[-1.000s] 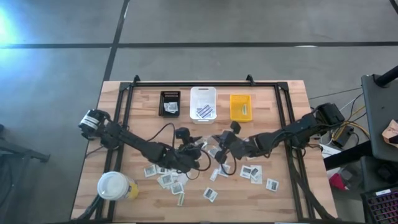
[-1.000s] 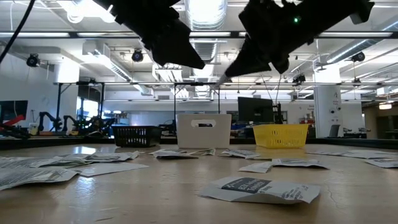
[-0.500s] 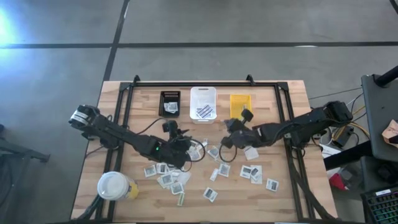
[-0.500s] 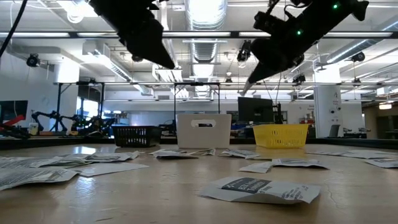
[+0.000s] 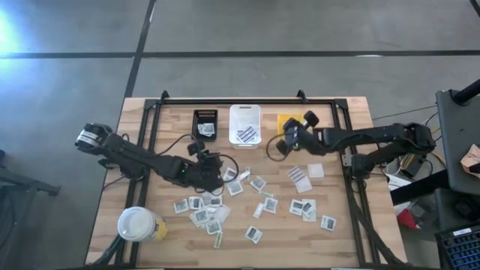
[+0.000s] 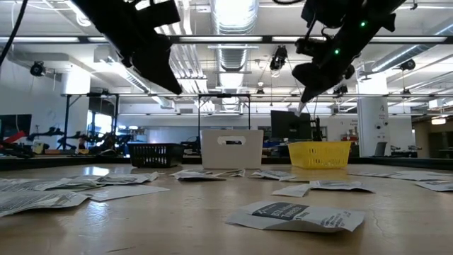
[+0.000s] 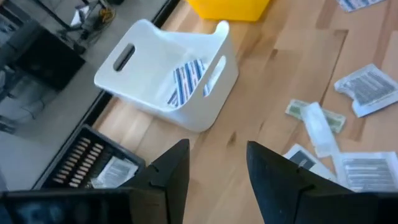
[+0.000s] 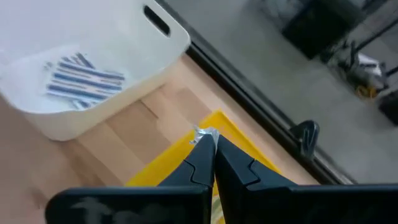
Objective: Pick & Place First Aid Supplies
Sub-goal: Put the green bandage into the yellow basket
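From above, the first aid packets (image 5: pixel 255 196) lie scattered over the lower middle of the wooden table (image 5: pixel 345 232), some in the white bin (image 5: pixel 245 125); no print is readable. In the low view, the room behind shows ceiling lights and ducts. The left gripper (image 7: pixel 217 171) has fingers spread and empty; the right gripper (image 8: pixel 210 148), over the yellow bin (image 8: pixel 168 163), pinches a pale scrap.

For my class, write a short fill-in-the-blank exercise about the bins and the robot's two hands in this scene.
1. The blue-striped packets lie in the ____ bin.
2. The right hand, fingers shut, hovers over the ____ bin.
3. The left hand has its fingers ____.
4. The large cup has a ____ lid.

Missing words: white; yellow; open; white
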Controlling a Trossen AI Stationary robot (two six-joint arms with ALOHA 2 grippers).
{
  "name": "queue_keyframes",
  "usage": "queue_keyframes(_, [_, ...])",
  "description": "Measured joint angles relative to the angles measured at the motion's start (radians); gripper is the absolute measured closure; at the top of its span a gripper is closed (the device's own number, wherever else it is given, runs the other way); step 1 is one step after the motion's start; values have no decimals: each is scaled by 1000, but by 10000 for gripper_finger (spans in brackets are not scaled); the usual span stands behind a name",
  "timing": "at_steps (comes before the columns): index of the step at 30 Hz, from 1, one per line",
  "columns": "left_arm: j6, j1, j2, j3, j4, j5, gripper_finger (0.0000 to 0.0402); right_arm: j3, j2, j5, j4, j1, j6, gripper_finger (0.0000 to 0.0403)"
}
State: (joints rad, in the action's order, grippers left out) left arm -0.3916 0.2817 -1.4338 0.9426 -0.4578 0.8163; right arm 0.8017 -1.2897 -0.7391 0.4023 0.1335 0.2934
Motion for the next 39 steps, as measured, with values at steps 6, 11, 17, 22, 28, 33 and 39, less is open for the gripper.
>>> queue_keyframes(6, [-2,-47,2,-16,18,-74,243,0,-2,159,13,137,-27,394])
queue_keyframes(11, [26,-86,2,-15,42,-146,243,0,-15,272,13,203,-27,394])
queue_keyframes(17, [61,-127,2,-14,72,-284,243,-2,-14,344,35,231,-8,394])
queue_keyframes(22, [171,-161,2,-14,167,-447,243,-2,-15,349,78,235,20,394])
queue_keyframes(28, [263,-198,2,-14,230,-563,243,-10,-15,352,100,234,48,394])
queue_keyframes(33, [287,-214,1,-14,230,-602,243,-19,-24,358,102,234,58,394])
queue_keyframes(39, [287,-208,1,-14,230,-663,243,-21,-63,358,108,234,67,394])
